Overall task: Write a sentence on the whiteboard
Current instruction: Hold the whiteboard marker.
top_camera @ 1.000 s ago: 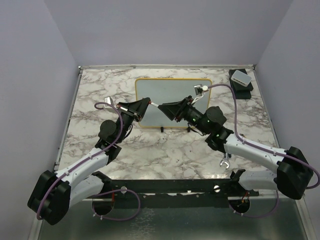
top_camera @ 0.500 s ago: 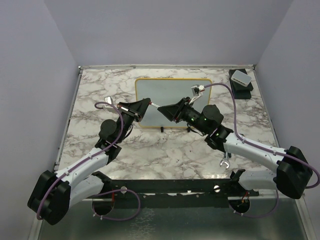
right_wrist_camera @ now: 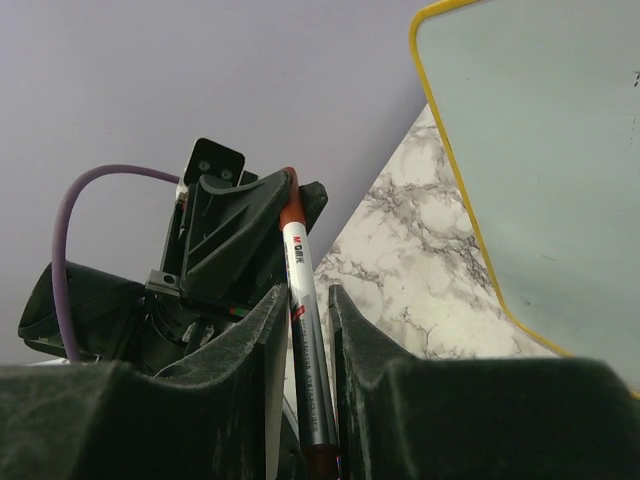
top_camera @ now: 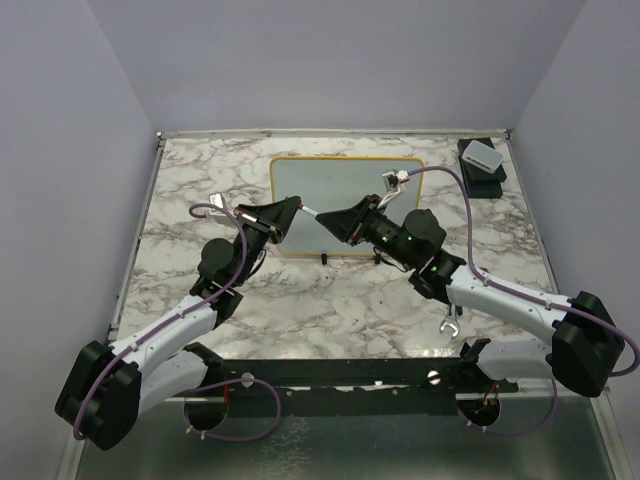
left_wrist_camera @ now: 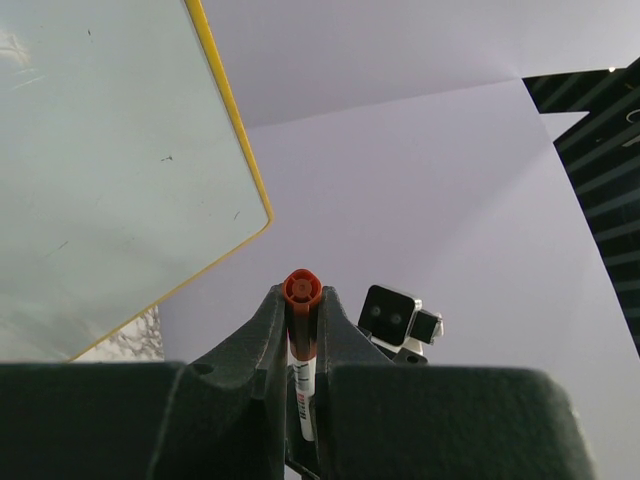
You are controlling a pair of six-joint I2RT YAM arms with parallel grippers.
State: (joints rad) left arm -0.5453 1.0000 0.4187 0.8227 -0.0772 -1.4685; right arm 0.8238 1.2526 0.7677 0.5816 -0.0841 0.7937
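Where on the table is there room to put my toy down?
The table is bare left of the whiteboard, and in the middle between the left arm and right arm. Crowded at the whiteboard's near rim, where both arms meet on the marker.

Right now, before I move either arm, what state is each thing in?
whiteboard: propped up, face blank, no sentence written.
marker: off the table, bridged between both grippers.
left gripper: shut on the marker's orange end.
right gripper: around the marker's barrel; grip not clear.
white box: sitting at the far right corner, nothing touching it.
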